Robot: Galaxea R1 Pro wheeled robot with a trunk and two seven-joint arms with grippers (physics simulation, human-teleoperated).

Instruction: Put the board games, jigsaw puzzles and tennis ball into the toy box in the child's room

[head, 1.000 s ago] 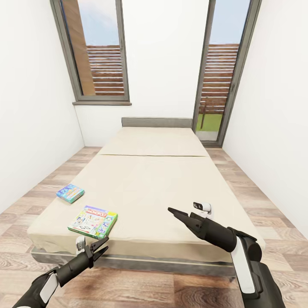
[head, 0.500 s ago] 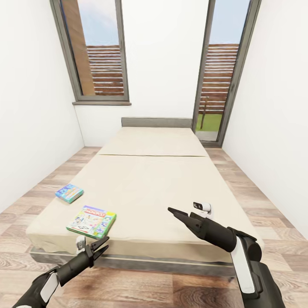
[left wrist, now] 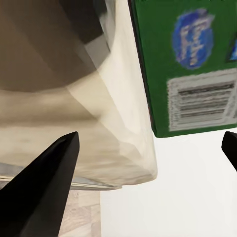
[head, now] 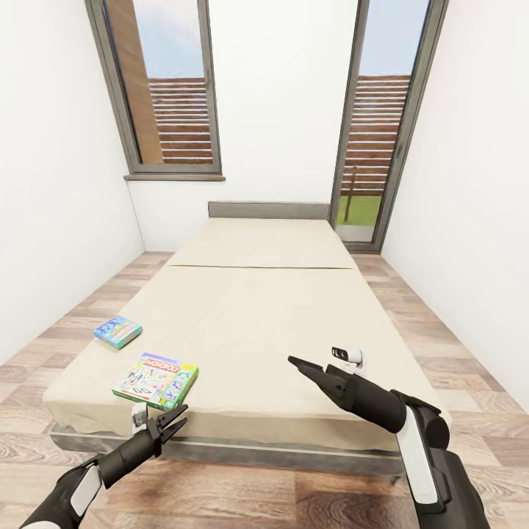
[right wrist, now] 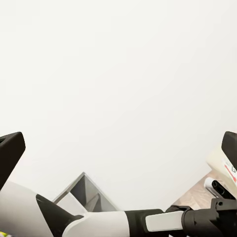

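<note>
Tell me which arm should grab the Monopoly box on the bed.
Left. The left gripper hangs open just short of the Monopoly box at the bed's near left corner; the right gripper is farther off.

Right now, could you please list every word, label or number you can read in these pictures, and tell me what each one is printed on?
"MONOPOLY": on the red banner of the larger board game near the foot of the bed, just legible.
Smaller blue board game: print too small to read.
Green box side in the left wrist view: blue logo and barcode label, both blurred, unreadable.
</note>
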